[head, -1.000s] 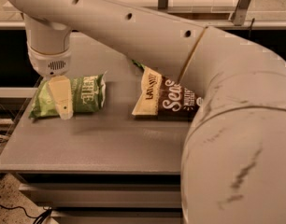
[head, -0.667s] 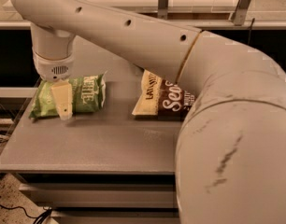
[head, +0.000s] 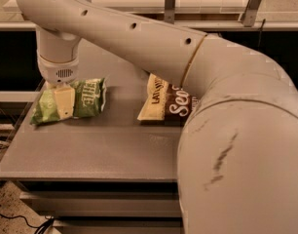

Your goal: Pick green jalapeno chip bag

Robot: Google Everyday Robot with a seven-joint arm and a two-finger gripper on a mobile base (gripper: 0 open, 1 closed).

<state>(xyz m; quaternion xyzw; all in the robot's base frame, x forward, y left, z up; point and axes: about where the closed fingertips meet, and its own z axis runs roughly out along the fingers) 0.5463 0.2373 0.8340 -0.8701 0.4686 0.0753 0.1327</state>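
In the camera view, the gripper (head: 64, 102) is hanging over the left half of the green jalapeno chip bag (head: 88, 97), its cream, wedge-shaped tip covering the middle of the pack. Compared with a second ago, the round wrist (head: 58, 65) is sitting slightly further right and a touch lower, while the tip is staying on nearly the same patch of the bag. The bag itself is drawn in slightly at its right end, still lying at the far left of the grey table (head: 100, 150), flat and unlifted. This is suggesting that the arm is settling into the grasp and not travelling any more, and that the pick is not yet made. Whether the gripper is open or closed on the bag cannot be told from here.

The bag is looking like thin, crinkled film, light green with white letters, puffed a little and wrinkling at its right seam, so it is likely giving easily under pressure. Well apart to its right, a brown-and-cream Sea Salt bag (head: 166, 106) is lying partly hidden behind the arm (head: 139, 38). The arm is smooth, off-white and tubular, with small dark holes and a scuff on its near shell. The tabletop is matte and even.
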